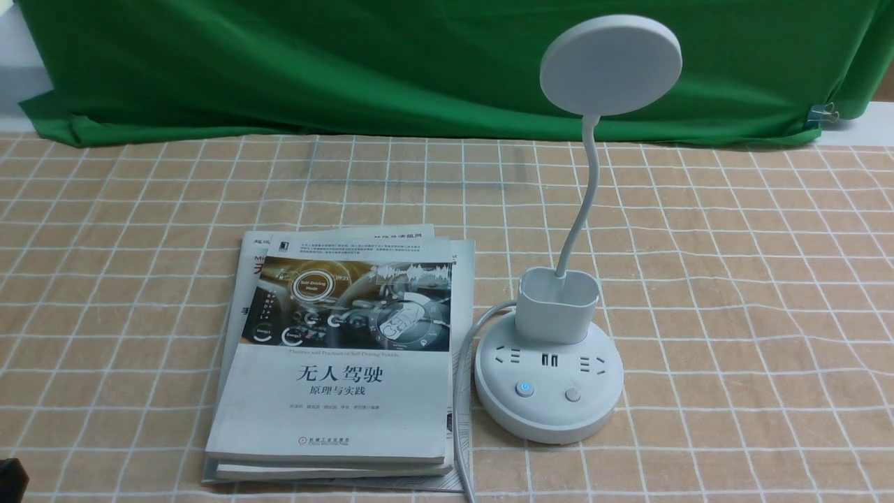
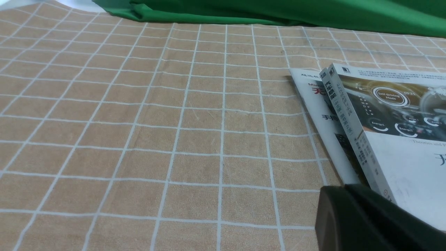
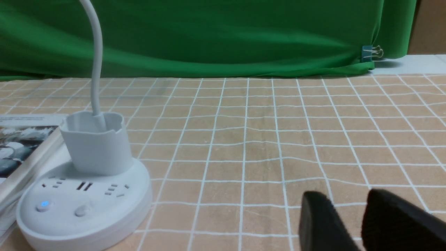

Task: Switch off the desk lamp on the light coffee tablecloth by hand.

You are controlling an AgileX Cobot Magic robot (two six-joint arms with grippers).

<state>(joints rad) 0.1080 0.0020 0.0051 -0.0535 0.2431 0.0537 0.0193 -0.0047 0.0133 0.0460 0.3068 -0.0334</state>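
Observation:
The white desk lamp (image 1: 548, 391) stands on the light coffee tablecloth (image 1: 733, 279), right of centre. Its disc head (image 1: 611, 64) is raised on the bent neck above the pen cup (image 1: 557, 304). On the base, the left button (image 1: 524, 389) glows blue and the right button (image 1: 573, 395) is grey. The lamp base (image 3: 83, 205) also shows in the right wrist view. My right gripper (image 3: 348, 200) is open and empty, low over the cloth, off to the lamp's right. My left gripper (image 2: 343, 190) is shut and empty beside the books; its dark tip (image 1: 10, 482) shows at the front-left corner.
A stack of books (image 1: 342, 363) lies just left of the lamp, and the lamp's white cable (image 1: 461, 391) runs between them toward the front edge. A green backdrop cloth (image 1: 349, 63) hangs along the far edge, with a binder clip (image 1: 824, 112) at its right end.

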